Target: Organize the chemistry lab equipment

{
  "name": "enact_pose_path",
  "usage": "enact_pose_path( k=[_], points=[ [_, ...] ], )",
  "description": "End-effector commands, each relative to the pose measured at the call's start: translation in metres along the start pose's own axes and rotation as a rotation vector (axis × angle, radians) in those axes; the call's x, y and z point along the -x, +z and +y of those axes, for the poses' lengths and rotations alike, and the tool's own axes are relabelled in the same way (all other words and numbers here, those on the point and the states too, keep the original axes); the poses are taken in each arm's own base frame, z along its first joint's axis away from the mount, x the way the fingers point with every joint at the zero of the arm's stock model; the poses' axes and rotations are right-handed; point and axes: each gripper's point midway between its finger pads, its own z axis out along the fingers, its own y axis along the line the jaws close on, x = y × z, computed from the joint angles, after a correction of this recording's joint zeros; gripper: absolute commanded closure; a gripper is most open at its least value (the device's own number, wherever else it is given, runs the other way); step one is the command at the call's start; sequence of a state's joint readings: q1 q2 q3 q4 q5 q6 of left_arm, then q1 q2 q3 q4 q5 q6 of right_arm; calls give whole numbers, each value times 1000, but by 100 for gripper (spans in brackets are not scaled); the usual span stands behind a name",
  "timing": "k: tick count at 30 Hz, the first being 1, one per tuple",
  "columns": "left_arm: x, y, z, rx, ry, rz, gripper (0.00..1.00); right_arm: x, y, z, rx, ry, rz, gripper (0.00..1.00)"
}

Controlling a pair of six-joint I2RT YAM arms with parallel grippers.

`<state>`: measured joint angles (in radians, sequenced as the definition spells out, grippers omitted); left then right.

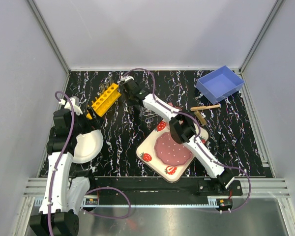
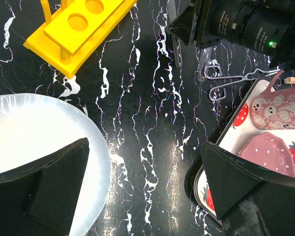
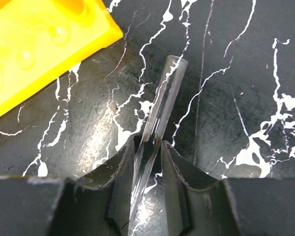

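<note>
Black marbled tabletop (image 1: 119, 138) with white veins, walled in pale grey, carries everything. Nearest on the left, the left gripper (image 2: 145, 145) hangs with its fingers spread wide and empty above the edge of a round white plate (image 2: 39, 128). At near centre sits the strawberry-print tray (image 1: 151, 142) with a pink mug (image 2: 280, 110) on it; neither belongs to the job. Just beyond the tray's far-left edge the small metal loop-handled scissors (image 2: 226, 81) lie loose on the table. Farther right, the wooden clamp (image 1: 201, 117) and the wooden stick (image 1: 205, 107) lie close together, also loose, with a blue bin (image 1: 220, 83) beyond them in the far right corner. At far left-centre the right gripper (image 3: 147, 147) reaches across and straddles one thin clear tube (image 3: 164, 93), which appears to lie on the table just beside the yellow rack (image 1: 105, 98). Its fingers sit close on either side, but whether they actually pinch the tube cannot be told. The rack holes visible in the left wrist view are empty. By my reading the work is at an early stage: this tube is not yet racked, and scissors, clamp and stick all remain to be put away.
</note>
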<state>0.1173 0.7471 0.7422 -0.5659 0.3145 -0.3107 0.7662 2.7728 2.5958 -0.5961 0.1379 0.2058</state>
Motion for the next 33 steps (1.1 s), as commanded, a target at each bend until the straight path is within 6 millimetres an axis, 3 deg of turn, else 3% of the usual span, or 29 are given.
enact_pose_path(
  k=[1,13,17,18,20,21,23,24,25,26,27,28,30,31,33],
  points=[
    [17,-2,-4,-17,35,-72,1,-50,-3,12,1,-28,146,68],
    [17,-3,-6,-25,38,-77,1,-33,-27,26,63,17,126,80],
    [16,-2,-8,-38,32,-74,1,-9,-54,42,143,34,84,81],
    [15,-2,-8,-40,27,-72,1,-12,-59,48,186,40,101,81],
    [13,-1,-8,-43,8,-62,1,5,-76,56,232,52,64,81],
    [12,0,-10,-48,-4,-57,1,2,-81,60,261,53,79,81],
    [8,2,-12,-57,-69,-45,1,15,-99,66,300,54,51,81],
    [7,3,-17,-88,-95,-37,1,8,-102,69,322,49,69,81],
    [4,4,-20,-104,-128,-23,1,20,-115,71,343,48,37,81],
    [1,5,-24,-119,-198,-6,1,22,-121,73,358,46,30,81],
    [0,7,-30,-150,-234,15,1,10,-123,73,374,41,55,81],
    [0,7,-33,-166,-272,24,1,23,-138,76,398,39,13,81],
    [4,7,-47,-231,-382,59,1,11,-146,78,429,34,33,81],
    [5,8,-51,-250,-418,71,1,22,-159,81,453,33,-2,81],
    [13,8,-65,-323,-508,90,1,14,-167,82,483,23,7,81]
  ],
)
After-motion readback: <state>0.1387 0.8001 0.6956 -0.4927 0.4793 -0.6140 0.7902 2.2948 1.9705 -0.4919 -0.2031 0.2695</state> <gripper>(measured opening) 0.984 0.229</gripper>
